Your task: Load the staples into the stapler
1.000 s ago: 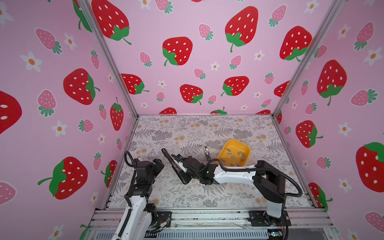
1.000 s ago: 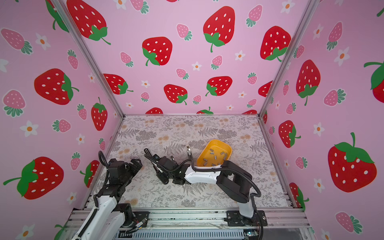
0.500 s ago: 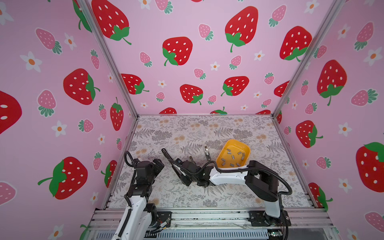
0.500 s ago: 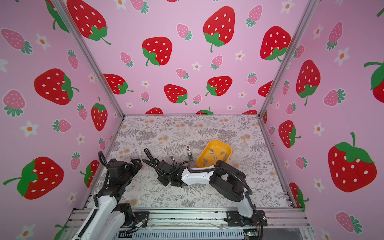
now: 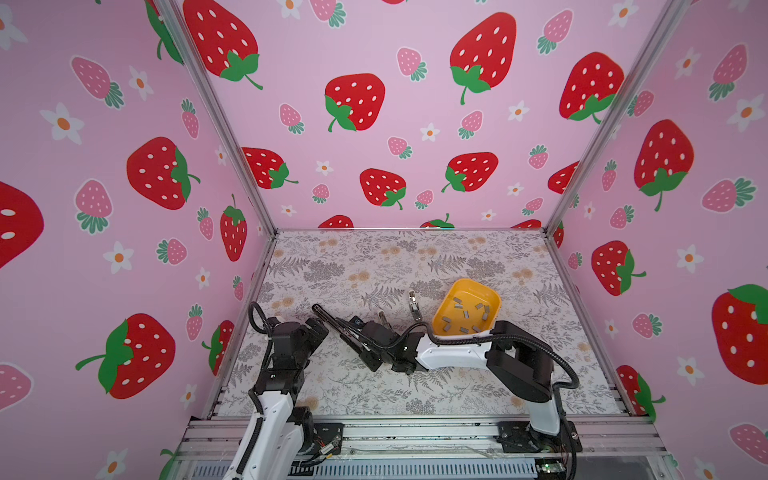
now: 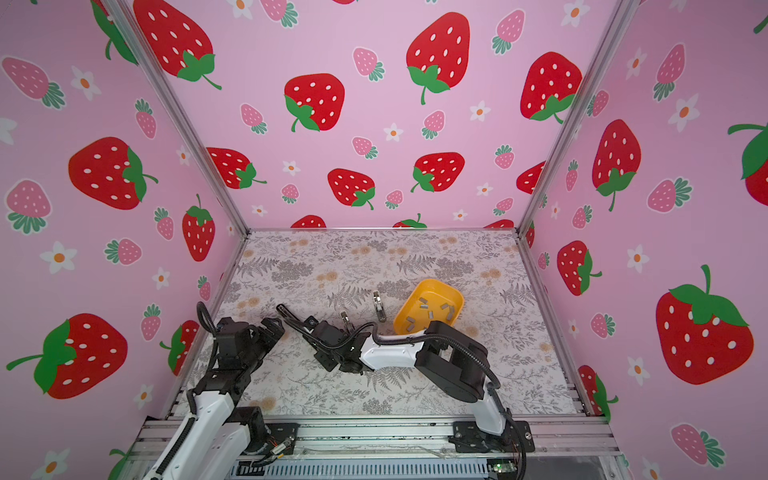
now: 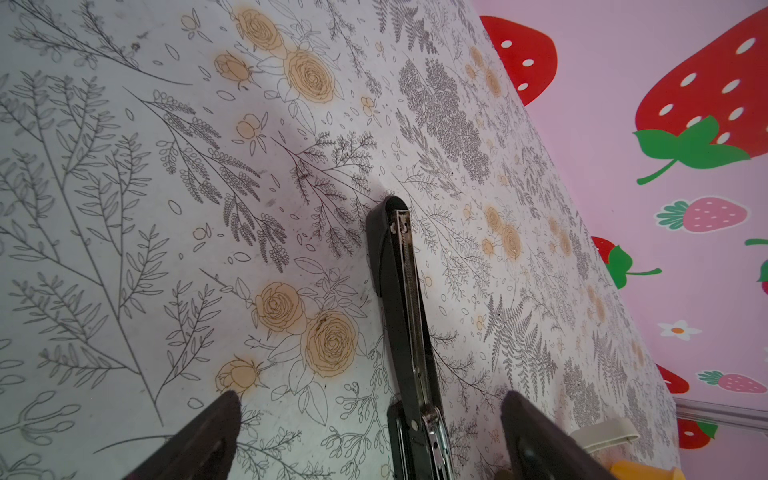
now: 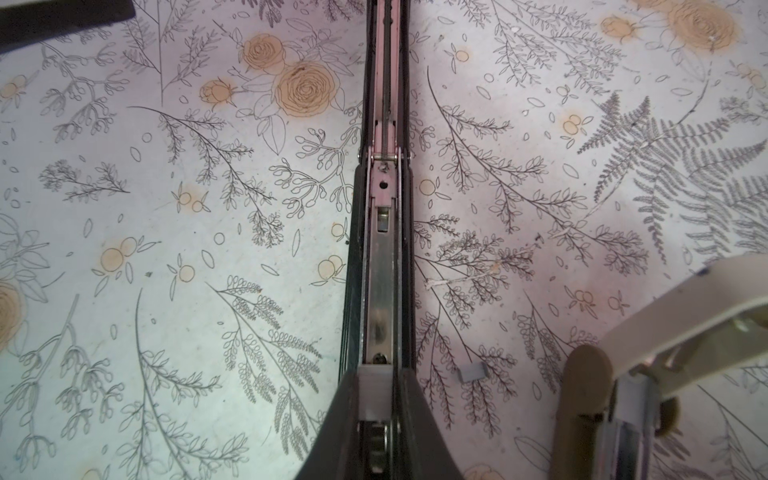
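The black stapler (image 5: 332, 322) (image 6: 293, 320) lies folded open on the floral table, its metal channel (image 8: 380, 266) facing up. My right gripper (image 5: 359, 347) (image 6: 324, 347) (image 8: 374, 392) sits low over that channel, shut on one small grey strip of staples (image 8: 374, 388) that rests between the channel walls. Another strip (image 8: 471, 371) lies loose on the table beside the stapler. More staples (image 5: 465, 313) (image 6: 430, 313) lie in the yellow bowl (image 5: 494, 299) (image 6: 457, 299). My left gripper (image 5: 318, 330) (image 6: 274, 328) (image 7: 374, 436) hangs open at the stapler's (image 7: 399, 282) other half, touching nothing.
Two small beige-and-metal tools lie between stapler and bowl, one (image 5: 413, 305) (image 6: 378, 305) by the bowl and one (image 5: 382, 320) (image 8: 623, 365) close to my right wrist. Pink strawberry walls close off three sides. A metal rail (image 5: 415, 432) runs along the front edge.
The right arm has come down a little toward the stapler and its jaws have narrowed onto the strip. The left arm has not moved.
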Robot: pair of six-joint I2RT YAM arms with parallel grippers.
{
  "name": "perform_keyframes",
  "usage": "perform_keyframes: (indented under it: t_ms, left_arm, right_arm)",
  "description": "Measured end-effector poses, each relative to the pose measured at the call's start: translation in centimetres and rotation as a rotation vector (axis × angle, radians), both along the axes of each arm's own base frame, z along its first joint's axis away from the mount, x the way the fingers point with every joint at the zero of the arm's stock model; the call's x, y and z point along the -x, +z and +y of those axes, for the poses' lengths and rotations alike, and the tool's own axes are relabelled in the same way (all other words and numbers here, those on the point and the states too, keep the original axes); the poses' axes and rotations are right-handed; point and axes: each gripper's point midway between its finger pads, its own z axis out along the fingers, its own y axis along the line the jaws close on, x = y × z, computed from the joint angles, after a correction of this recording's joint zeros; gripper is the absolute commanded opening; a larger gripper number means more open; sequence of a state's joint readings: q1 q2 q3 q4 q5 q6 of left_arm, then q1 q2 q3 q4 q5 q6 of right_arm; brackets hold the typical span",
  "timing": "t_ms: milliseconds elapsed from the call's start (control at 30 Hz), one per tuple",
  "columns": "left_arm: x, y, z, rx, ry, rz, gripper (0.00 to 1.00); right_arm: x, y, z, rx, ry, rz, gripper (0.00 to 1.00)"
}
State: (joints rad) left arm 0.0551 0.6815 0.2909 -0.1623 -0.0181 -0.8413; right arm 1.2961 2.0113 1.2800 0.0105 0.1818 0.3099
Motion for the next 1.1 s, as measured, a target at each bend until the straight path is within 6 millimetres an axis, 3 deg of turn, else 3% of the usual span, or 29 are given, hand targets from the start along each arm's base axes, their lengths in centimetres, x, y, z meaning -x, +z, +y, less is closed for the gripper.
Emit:
perform_keyframes:
  t_ms: [300,700,967,1100]
  left_arm:
    - [0.0,0.0,0.0,0.000,0.000,0.000,0.99]
    - [0.0,0.0,0.0,0.000,0.000,0.001,0.99]
    - [0.0,0.0,0.0,0.000,0.000,0.002,0.99]
    - [0.0,0.0,0.0,0.000,0.000,0.002,0.99]
  right_arm:
    - [0.1,0.5,0.0,-0.012,0.006,0.002,0.11]
    - [0.4,4.4,0.5,-0.131,0.023,-0.013,0.11]
    - [0.5,3.6,0.1,-0.136,0.030,0.011,0.12]
    - [-0.2,3.4,-0.4,-0.123,-0.001,-0.005,0.19]
